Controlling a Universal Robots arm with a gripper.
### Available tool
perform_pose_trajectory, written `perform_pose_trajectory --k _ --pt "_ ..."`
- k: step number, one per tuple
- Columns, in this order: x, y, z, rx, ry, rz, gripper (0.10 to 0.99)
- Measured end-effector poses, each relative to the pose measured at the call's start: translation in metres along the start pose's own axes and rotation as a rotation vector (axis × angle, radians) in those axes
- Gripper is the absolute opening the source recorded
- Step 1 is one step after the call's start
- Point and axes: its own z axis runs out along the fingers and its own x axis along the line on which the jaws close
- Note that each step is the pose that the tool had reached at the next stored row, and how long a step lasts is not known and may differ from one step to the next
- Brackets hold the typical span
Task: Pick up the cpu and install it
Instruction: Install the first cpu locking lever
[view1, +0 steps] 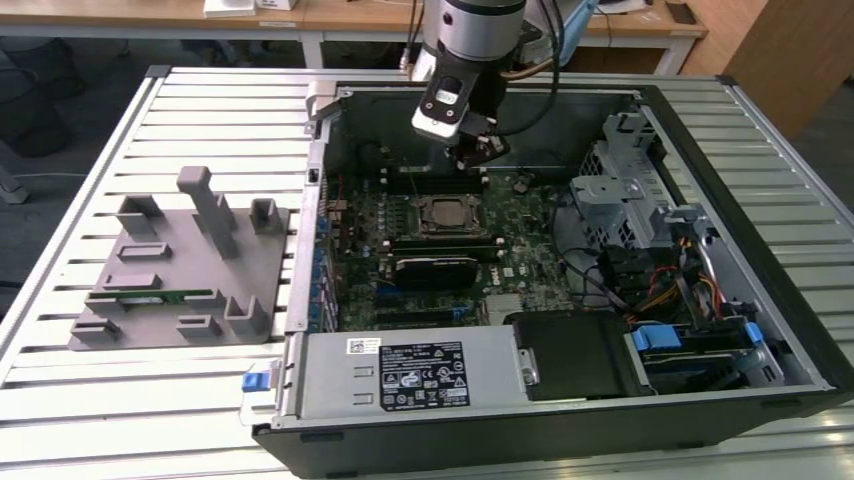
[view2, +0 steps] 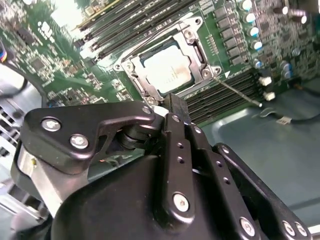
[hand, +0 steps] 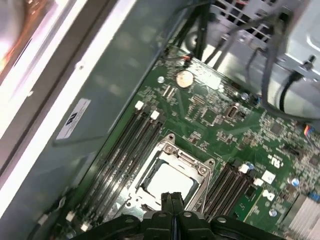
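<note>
Cpu already lies flat in its socket on the motherboard, silvery top up, just below the jaws and clear of them. The jaws are pressed together with nothing between them, low inside the open computer case. To my eye the placing step is done: chip seated, tool free. Memory slots crowd both sides and a thin wire lever lies just past the socket, so any move from here calls for a clean, straight path. The grey fixture plate sits well off on the table.
</note>
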Motion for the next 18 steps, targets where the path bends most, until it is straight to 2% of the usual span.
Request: perform_pose_trajectory --k 18 --pt "-0.0001 0.0000 0.0020 0.010 0.0068 -0.328 0.106"
